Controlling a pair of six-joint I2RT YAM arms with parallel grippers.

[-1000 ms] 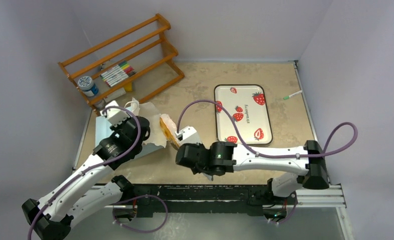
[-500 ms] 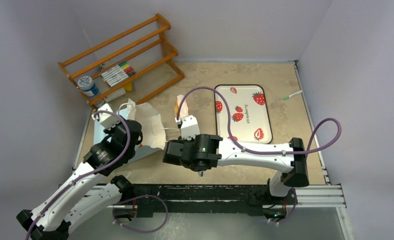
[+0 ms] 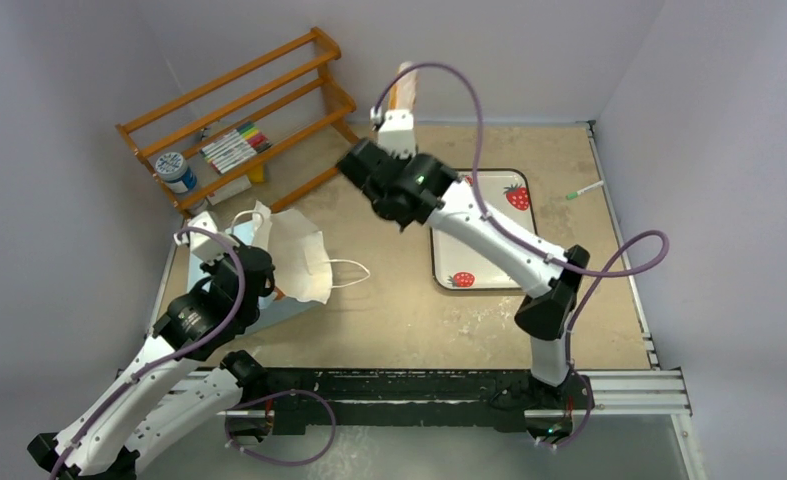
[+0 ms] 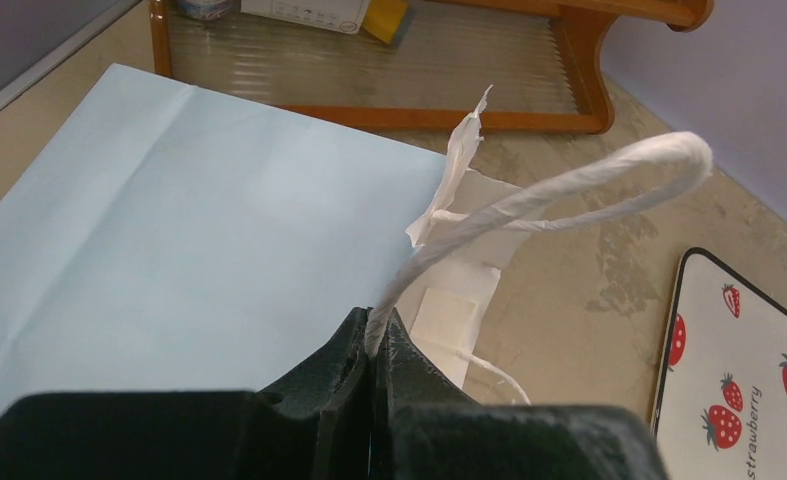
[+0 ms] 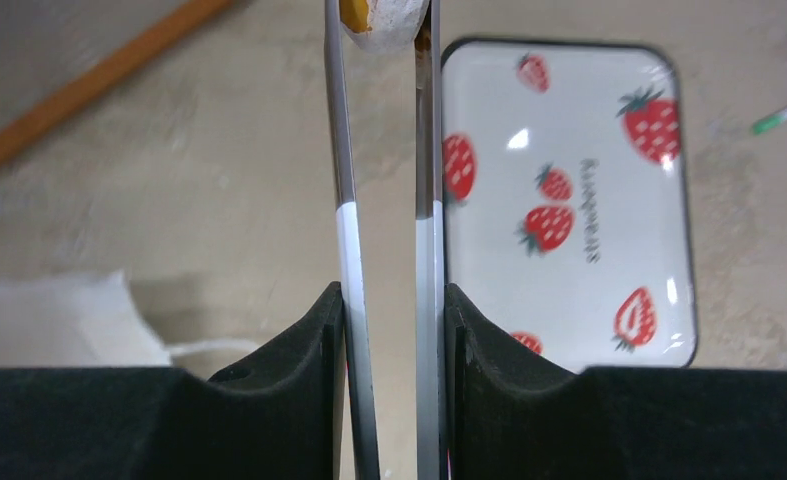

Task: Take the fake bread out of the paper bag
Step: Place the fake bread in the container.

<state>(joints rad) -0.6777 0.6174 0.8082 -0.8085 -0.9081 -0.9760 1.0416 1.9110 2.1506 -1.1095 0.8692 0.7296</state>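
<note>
Far left of the strawberry-print tray (image 3: pixel 527 235), at the back of the tabletop (image 3: pixel 399 320), a wooden rack (image 3: pixel 331 98) holds a row of coloured markers (image 3: pixel 234 145) and a blue-lidded jar (image 3: pixel 174 170). Nearer, also left of the tray, the light blue paper bag (image 4: pixel 169 230) lies flat with its white mouth edge toward the tray; its inside is hidden. The left claw (image 4: pixel 374 345) is pressed together on one white string handle (image 4: pixel 569 185). The tray's face carries red strawberries and the word "strawberry". Raised well above the tabletop, beyond the tray's far-left corner, the right claw (image 3: pixel 403 92) holds metal tongs that pinch one piece of fake bread (image 5: pixel 381 25), orange and white, between their tips. Right of the tray lies a green-tipped pen (image 3: pixel 584 190).
</note>
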